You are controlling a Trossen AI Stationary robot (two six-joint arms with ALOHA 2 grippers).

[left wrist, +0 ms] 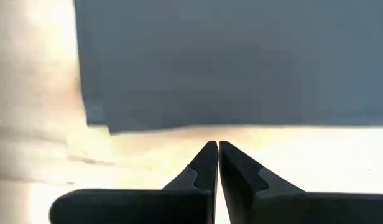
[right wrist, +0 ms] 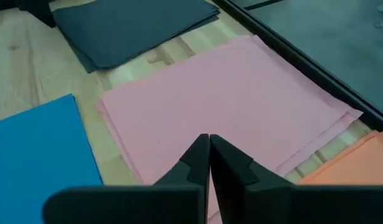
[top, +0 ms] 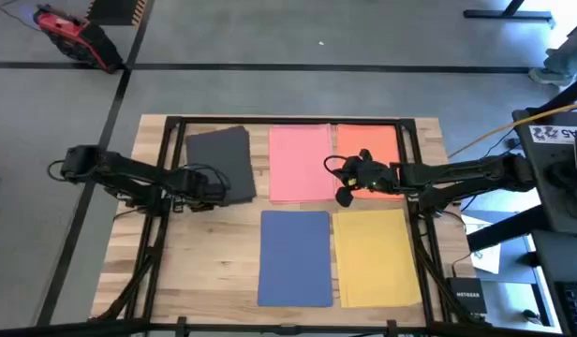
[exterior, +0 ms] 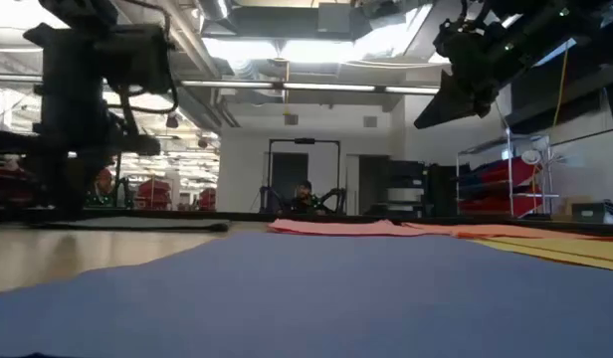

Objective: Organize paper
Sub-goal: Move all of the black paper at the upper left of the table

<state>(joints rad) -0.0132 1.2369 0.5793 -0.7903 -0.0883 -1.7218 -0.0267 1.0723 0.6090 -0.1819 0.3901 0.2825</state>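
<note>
Five paper stacks flat on tabletop (top: 223, 253): black (top: 223, 161), pink (top: 300, 163), orange (top: 371, 142) in far row; blue (top: 296, 256), yellow (top: 373, 256) near.

Left end effector (top: 216, 187) pressed together, empty, just off black's near edge.

Right end effector (top: 346, 180) pressed together, empty, above pink/orange seam.

Judgement: spread fingers before descent, slide under stack edge, pinch whole stack, avoid fanning sheets.

The right end effector (top: 348, 178) covers part of the orange sheet (top: 368, 142). In the low view, the blue sheet (exterior: 316, 298) is a near blur. The left wrist view crops the black sheet (left wrist: 229, 62).
</note>
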